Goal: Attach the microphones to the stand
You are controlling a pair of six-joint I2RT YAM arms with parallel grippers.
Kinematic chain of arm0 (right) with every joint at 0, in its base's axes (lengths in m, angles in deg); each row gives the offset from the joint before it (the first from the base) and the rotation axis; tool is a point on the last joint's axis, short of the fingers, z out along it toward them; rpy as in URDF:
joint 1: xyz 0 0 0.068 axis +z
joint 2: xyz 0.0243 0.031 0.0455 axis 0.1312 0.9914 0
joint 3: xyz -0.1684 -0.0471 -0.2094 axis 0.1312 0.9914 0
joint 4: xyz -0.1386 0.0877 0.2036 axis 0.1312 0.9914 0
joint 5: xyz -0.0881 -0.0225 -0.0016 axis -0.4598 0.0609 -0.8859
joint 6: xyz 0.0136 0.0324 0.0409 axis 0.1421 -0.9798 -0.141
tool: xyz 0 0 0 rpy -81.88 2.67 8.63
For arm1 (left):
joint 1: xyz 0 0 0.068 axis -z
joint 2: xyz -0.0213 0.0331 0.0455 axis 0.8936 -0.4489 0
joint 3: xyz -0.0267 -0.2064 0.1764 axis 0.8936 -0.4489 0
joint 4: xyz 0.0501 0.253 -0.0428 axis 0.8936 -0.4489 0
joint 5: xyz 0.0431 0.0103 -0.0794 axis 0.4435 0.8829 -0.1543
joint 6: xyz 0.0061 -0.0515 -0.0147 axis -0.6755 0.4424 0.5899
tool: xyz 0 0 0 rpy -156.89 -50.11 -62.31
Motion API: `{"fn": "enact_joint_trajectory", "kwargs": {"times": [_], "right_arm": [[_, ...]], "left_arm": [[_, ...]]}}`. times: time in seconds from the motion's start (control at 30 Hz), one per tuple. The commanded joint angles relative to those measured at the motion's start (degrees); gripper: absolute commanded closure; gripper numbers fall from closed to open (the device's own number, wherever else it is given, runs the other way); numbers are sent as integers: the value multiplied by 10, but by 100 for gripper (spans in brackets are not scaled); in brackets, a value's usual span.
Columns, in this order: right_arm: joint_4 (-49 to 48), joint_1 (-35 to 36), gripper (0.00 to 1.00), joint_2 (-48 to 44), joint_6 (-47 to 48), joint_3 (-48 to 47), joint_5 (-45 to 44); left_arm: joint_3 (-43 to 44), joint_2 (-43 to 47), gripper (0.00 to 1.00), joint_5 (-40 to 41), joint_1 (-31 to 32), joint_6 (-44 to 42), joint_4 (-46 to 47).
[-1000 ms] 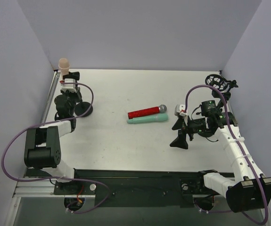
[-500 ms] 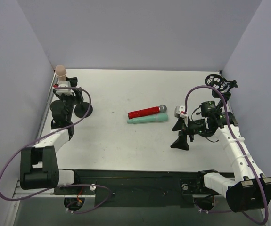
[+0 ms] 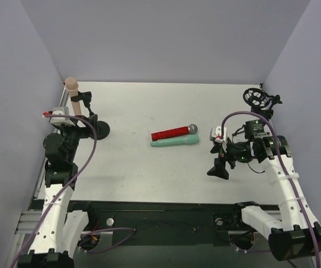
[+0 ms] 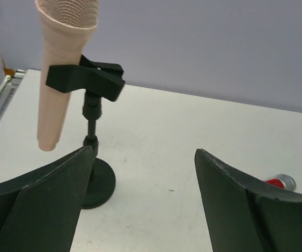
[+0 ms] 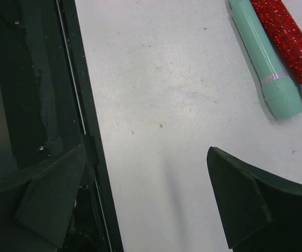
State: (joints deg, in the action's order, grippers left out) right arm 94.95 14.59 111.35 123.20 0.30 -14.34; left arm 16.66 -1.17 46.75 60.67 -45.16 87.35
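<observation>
Pale pink plastic marks the far left of the table [image 3: 149, 106]: the pink microphone [image 4: 61, 79] sits gripped in the black clip [image 4: 90, 79] of a stand [image 3: 99, 129], head up and body slightly tilted, its lower end hanging clear of the table beside the thin post. The stand's round base rests near the left wall. Just on the near side of it hovers the left tool [image 4: 143, 152], its two dark fingers spread wide and holding nothing; in the left wrist view they frame the base and bare table, touching neither stand nor microphone. Toward the middle of the table the other two microphones lie side by side, close along their length, heads pointing right: the glittery red microphone [image 3: 174, 133] with its silver mesh head on the far side, the mint green microphone [image 3: 174, 142] on the near side. Right of them, well apart from the pair, the right tool [image 3: 219, 162] hangs above the table, fingers wide apart and holding nothing; its wrist view shows both microphones at the upper right and the black rail [image 5: 72, 79] along the table's near edge. In the far right corner a second stand [image 3: 258, 99] stands upright, topped by a ring-shaped black holder.
</observation>
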Motion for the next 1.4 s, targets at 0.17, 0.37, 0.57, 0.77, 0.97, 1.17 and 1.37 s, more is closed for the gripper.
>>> {"fn": "enact_joint_trajectory", "kwargs": {"times": [0.17,0.37,0.57,0.77,0.97,1.17,1.37], "right_arm": [[115,-18,6,-87,-94,-95,-150],[111,-168,6,-148,-185,-106,-128],[-41,-284,9,-179,-419,-83,-262],[-172,-326,11,-151,-551,-43,-434],[-265,-326,13,-87,-509,-31,-398],[-414,-326,15,-55,-513,21,-333],[-500,-320,16,-25,-478,71,-283]], "left_arm": [[35,65,10,-115,83,39,-180],[-8,119,9,-58,182,-8,-203],[-23,157,10,-25,237,-35,-227],[-30,183,11,-12,252,-41,-222],[-33,198,11,-14,259,-44,-217],[-35,196,13,-6,259,-45,-214],[-34,191,14,-7,259,-46,-215]]}}
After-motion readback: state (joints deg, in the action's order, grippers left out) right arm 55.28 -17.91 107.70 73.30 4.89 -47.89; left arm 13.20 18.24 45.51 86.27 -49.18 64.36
